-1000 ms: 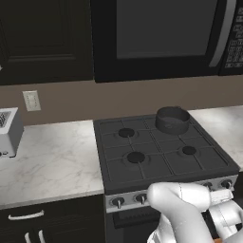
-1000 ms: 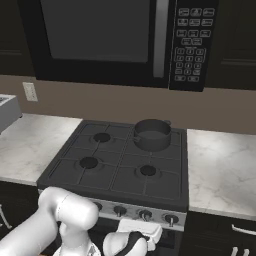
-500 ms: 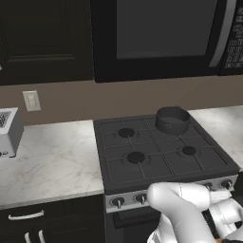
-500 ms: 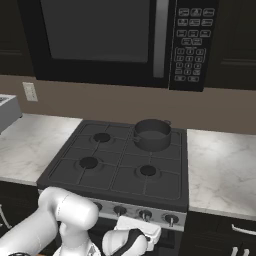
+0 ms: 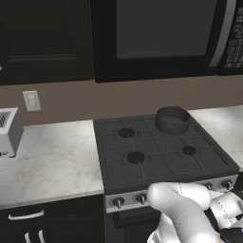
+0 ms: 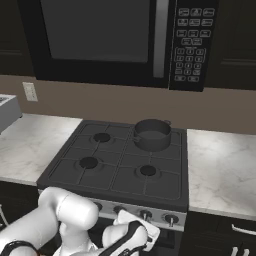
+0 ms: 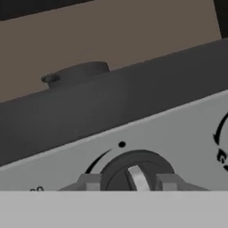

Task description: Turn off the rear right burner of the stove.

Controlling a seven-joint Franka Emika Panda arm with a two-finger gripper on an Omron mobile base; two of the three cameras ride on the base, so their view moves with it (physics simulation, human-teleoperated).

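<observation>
Gripper at a knob on the stove's front strip, pot on the rear right burner.

In the hand view the gripper sits square on a dark round knob of the silver control strip, one fingertip on each side of it; whether they actually press on the knob cannot be told. The knob's pale pointer stands nearly upright, under a small black dot on the strip. From the base views the stove sits between two stretches of marble worktop, and a dark grey pot covers the rear right burner. The other three burner caps are bare. The arm bends low before the strip's right half. A black microwave hangs above; a toaster stands on the left worktop.
</observation>
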